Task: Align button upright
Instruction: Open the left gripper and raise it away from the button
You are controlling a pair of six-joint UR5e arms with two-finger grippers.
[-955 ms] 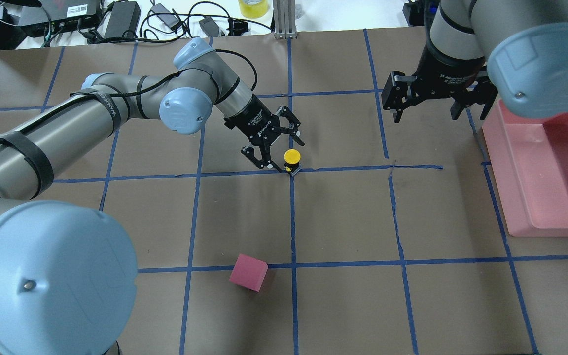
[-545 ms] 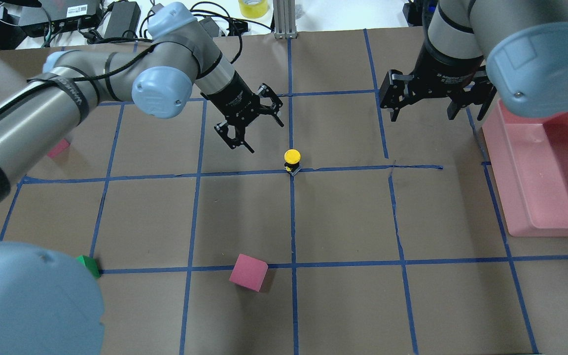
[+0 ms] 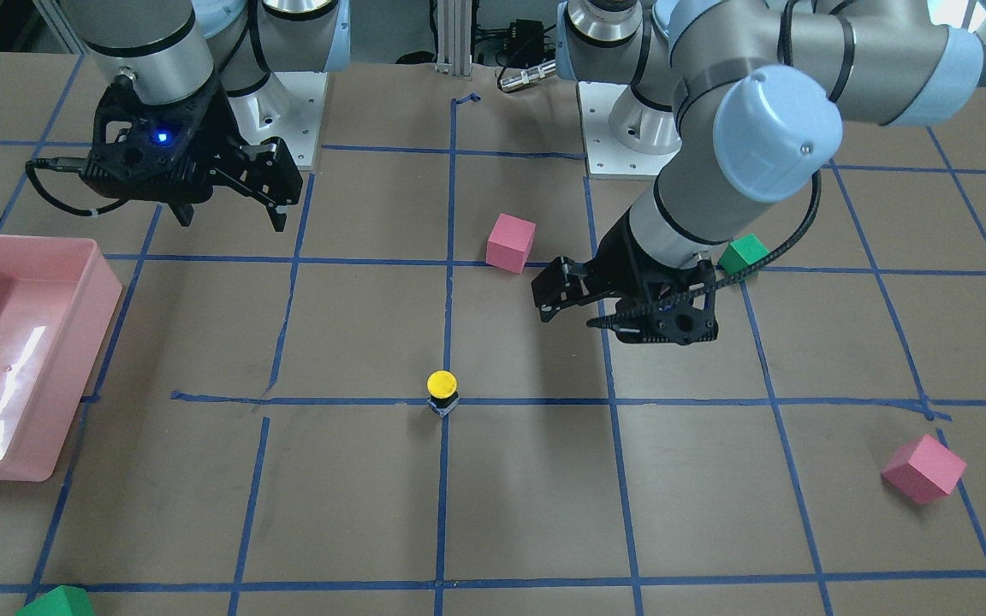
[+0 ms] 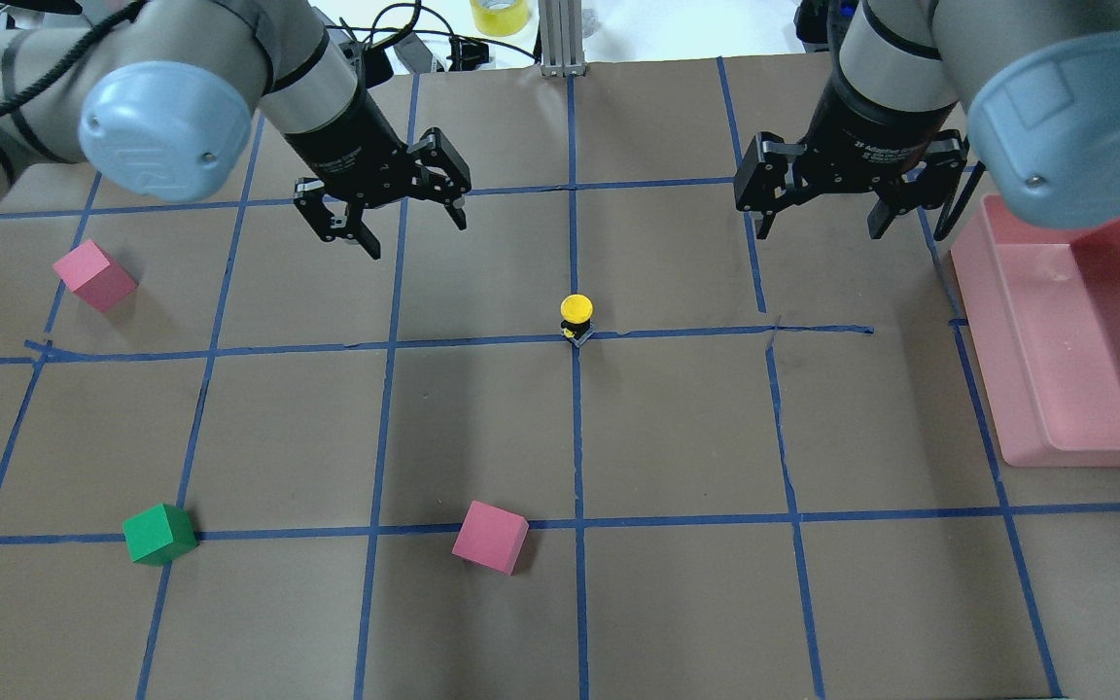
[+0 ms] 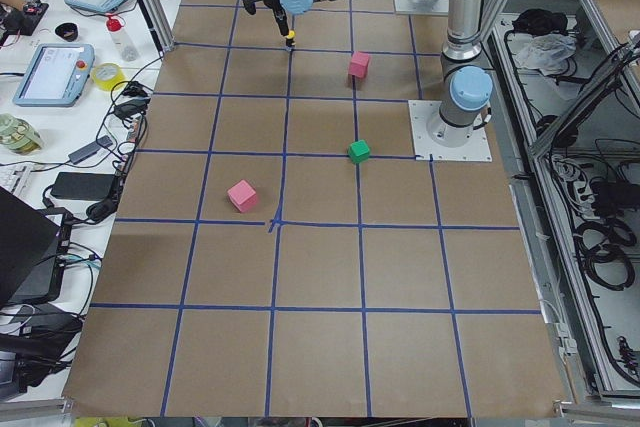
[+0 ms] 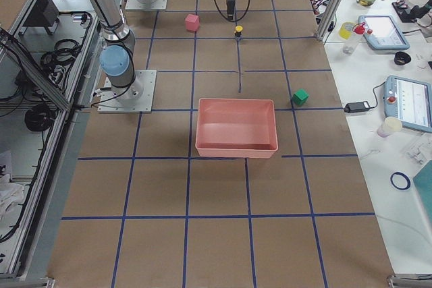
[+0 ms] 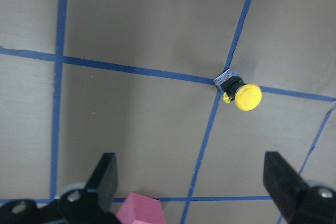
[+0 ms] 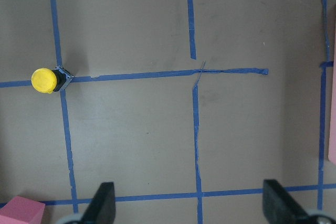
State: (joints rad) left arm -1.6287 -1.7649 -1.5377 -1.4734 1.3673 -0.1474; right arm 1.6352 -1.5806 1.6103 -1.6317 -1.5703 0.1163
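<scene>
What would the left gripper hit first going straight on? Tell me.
Likely the brown paper table cover; a small pink cube lies on the table, far below the fingers of the left gripper.

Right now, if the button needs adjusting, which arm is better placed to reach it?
Left, probably: the open left gripper hangs somewhat nearer the upright button than the open right gripper.

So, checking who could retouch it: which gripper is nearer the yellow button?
Left. The left gripper hangs open, raised, left of the button; the right gripper hangs open on its right, clearly farther off.
</scene>
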